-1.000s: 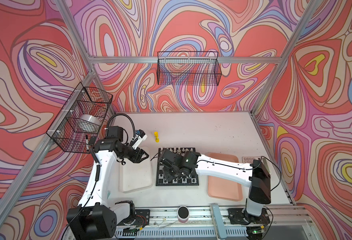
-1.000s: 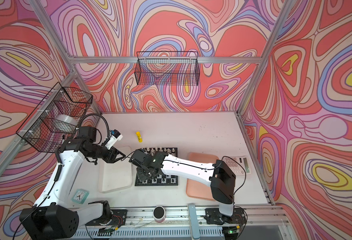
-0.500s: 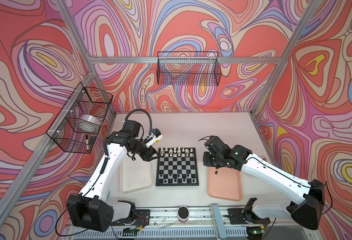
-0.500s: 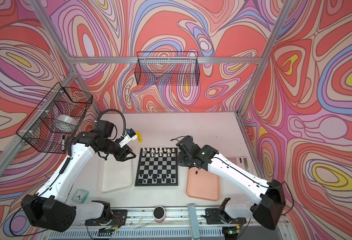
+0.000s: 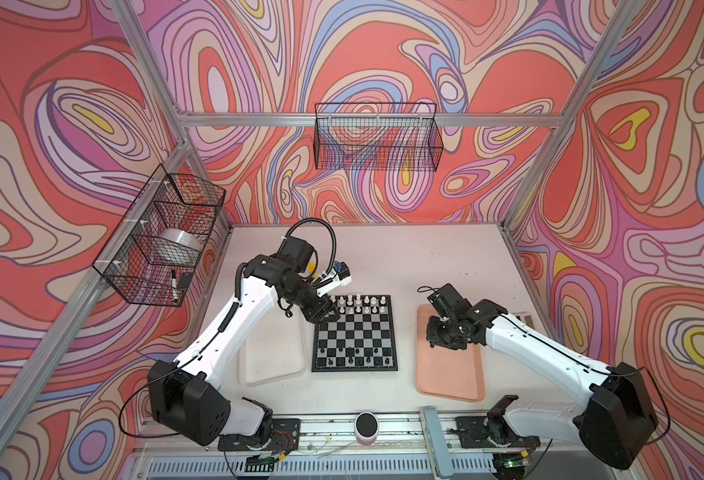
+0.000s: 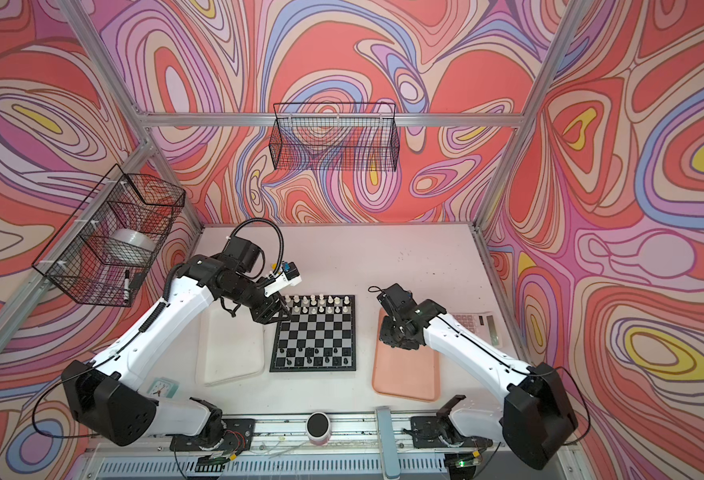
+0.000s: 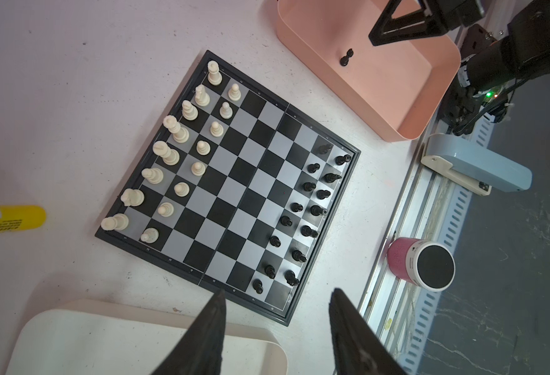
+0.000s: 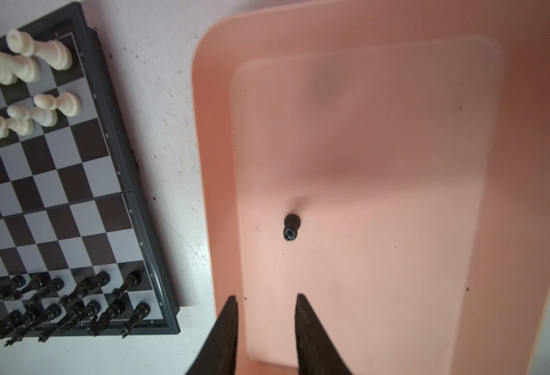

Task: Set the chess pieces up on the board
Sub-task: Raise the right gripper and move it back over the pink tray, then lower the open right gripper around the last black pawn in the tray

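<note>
The board [image 5: 354,332] [image 6: 314,328] lies mid-table. Cream-white chess pieces [image 5: 359,300] [image 7: 176,129] fill its two far rows, and black ones [image 5: 350,354] [image 7: 308,186] stand on its near rows. One black piece [image 8: 291,227] [image 7: 346,57] lies alone in the pink tray [image 5: 450,374] [image 8: 397,130]. My right gripper [image 8: 266,296] [image 5: 433,344] hangs open over that tray, short of the piece, with nothing between its fingers. My left gripper [image 7: 276,292] [image 5: 327,314] is open and empty by the board's far left corner, above the edge of the whitish tray [image 5: 271,357] [image 7: 104,337].
A yellow glue stick [image 7: 10,219] lies on the table beyond the board's white side. A pink speaker [image 5: 366,427] sits on the front rail. A calculator [image 6: 477,326] is right of the pink tray, a small clock [image 6: 159,386] at front left. Wire baskets [image 5: 377,141] hang on the walls.
My right arm has pulled back off the board and come over the pink tray, its jaws a little wider. My left arm has swung right, from beside the whitish tray to the board's corner.
</note>
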Robot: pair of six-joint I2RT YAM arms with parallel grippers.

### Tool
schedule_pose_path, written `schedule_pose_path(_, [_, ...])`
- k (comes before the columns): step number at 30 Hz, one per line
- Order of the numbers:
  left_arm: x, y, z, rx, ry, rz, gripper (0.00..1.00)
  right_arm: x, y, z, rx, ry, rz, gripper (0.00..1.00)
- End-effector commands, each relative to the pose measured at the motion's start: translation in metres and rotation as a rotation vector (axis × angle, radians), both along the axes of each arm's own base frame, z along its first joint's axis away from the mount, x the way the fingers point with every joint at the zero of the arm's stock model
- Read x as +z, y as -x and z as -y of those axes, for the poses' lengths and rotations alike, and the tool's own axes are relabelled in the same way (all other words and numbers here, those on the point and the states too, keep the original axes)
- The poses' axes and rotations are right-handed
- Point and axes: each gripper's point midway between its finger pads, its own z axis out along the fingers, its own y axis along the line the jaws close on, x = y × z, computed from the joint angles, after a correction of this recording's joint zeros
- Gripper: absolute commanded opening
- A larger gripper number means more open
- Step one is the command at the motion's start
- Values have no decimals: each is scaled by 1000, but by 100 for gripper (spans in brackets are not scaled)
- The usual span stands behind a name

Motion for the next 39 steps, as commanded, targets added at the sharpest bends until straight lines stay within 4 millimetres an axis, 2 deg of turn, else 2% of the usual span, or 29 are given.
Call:
schedule_pose_path(1, [5,4,3,-10,6,-8,53,-11,-6,0,-8,3,-12,32])
schedule_pose_path(11, [9,10,9,-13,45,-29,55,-36,-8,12,-28,34,-54,32])
schedule_pose_path(31, [2,9,11,-12,39,-54,55,-57,-10,12,-13,34,-101,27])
schedule_pose_path(39, [2,9,10,-10,38,-48,55,-63,-10,11,-4,44,-121,22])
